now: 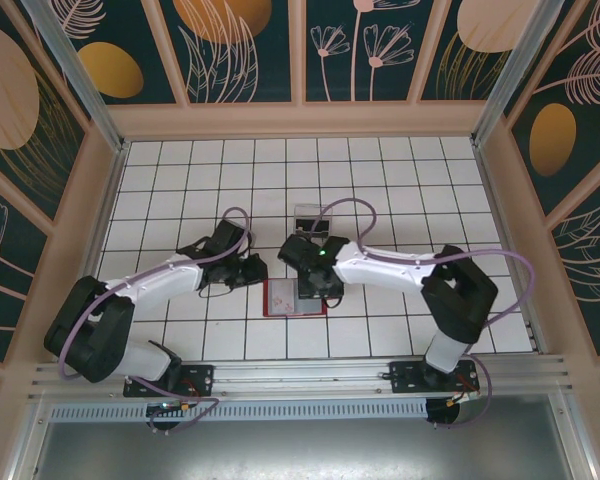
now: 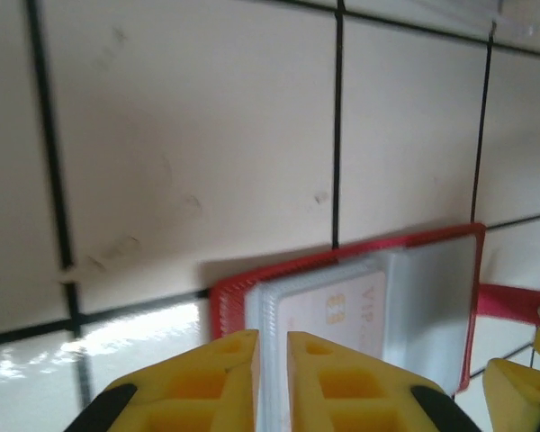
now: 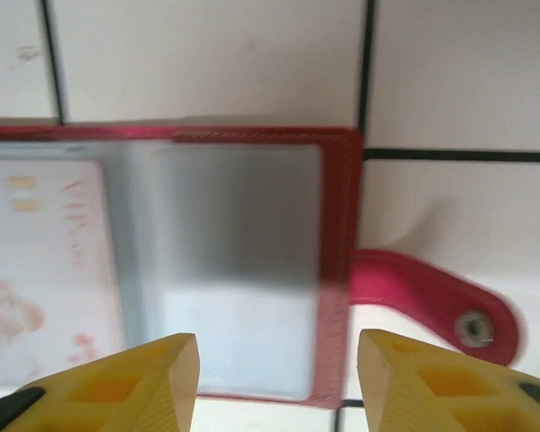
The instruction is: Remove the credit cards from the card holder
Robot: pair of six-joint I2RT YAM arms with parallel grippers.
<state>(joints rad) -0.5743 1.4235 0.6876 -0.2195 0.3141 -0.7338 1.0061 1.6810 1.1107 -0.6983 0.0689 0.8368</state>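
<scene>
One word we can read on the card [image 2: 328, 310]: VIP. Our red wallet [image 3: 225, 261] lies open; left gripper [image 2: 272, 346] hovers nearly closed over its left end, right gripper [image 3: 277, 351] hangs half-open, empty.

A robot lab cell: gridded tabletop [image 1: 180, 180], floral wall panels [image 1: 240, 50], aluminium rails [image 1: 280, 375].

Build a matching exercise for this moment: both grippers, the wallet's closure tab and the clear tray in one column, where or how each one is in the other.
Things:
1 left gripper
2 right gripper
3 closure tab
4 clear tray

States:
A jaws apart above the open card holder
B lying flat, unfastened, beside the holder
C jaws nearly closed above the holder's left end
D on the holder's far side in the top view

Pairs: 1-C, 2-A, 3-B, 4-D
</scene>
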